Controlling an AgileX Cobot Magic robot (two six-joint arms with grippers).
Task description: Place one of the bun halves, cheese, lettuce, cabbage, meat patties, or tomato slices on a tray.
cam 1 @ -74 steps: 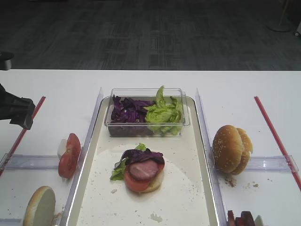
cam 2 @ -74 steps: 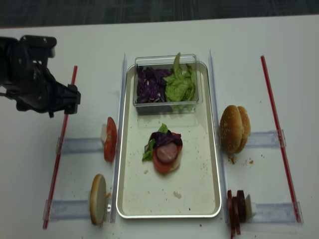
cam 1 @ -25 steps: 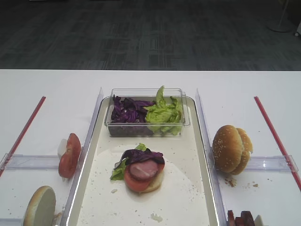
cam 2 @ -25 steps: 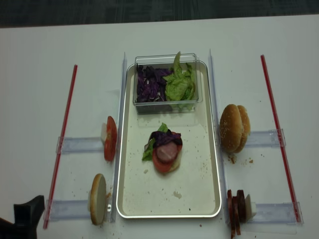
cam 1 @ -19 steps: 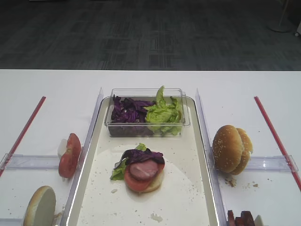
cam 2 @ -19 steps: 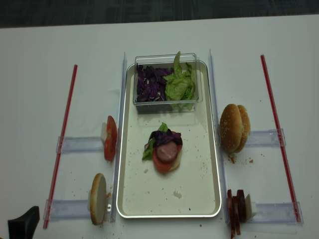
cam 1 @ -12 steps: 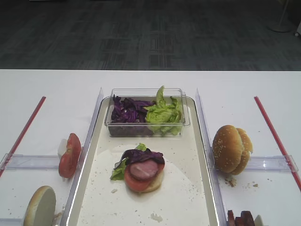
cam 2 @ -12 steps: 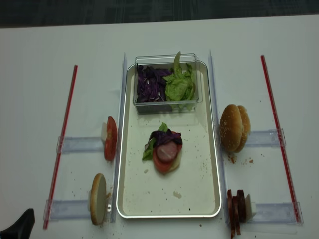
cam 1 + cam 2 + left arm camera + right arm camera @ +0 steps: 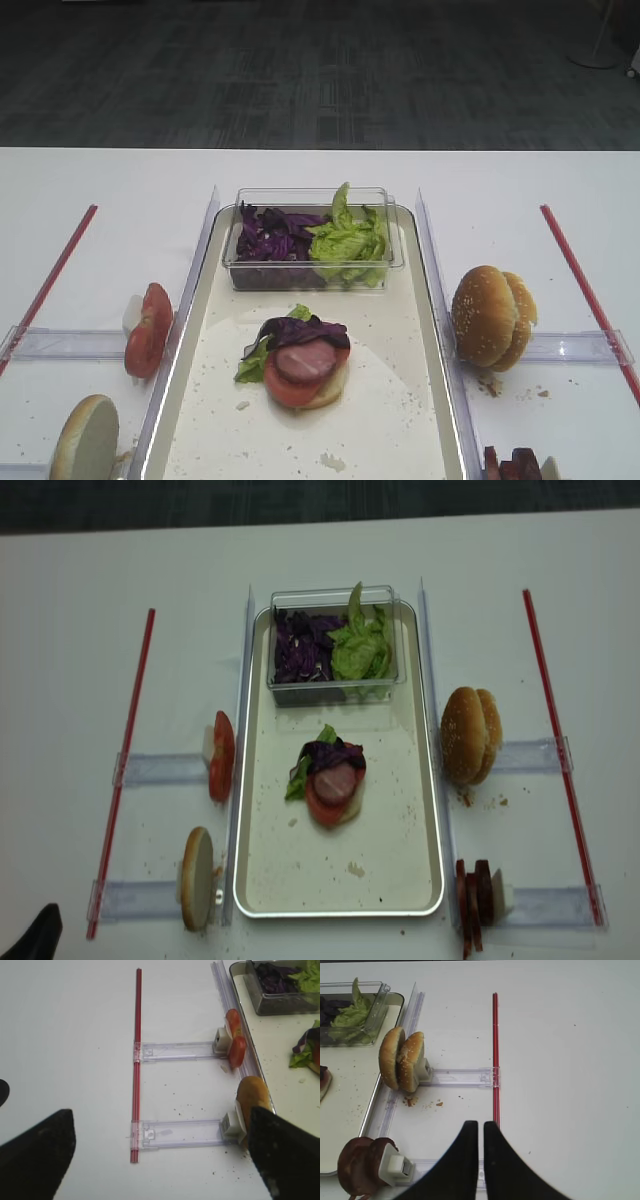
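A half-built burger sat mid-tray (image 9: 430,330): a bun half (image 9: 325,385) at the bottom, then lettuce (image 9: 254,364), a tomato slice (image 9: 285,392), a meat patty (image 9: 303,360) and purple cabbage (image 9: 300,330) tucked behind. By this look, most layers were placed and a top bun remained; no cheese was visible. 2 bun halves (image 9: 492,316) stood on edge in a holder right of the tray, 1 more (image 9: 84,438) at front left, with spare tomato slices (image 9: 148,328) beside the left rim. Both arms hung back over the tabletop (image 9: 520,190), the left gripper (image 9: 160,1160) with jaws wide apart and empty, the right gripper (image 9: 480,1132) with jaws together.
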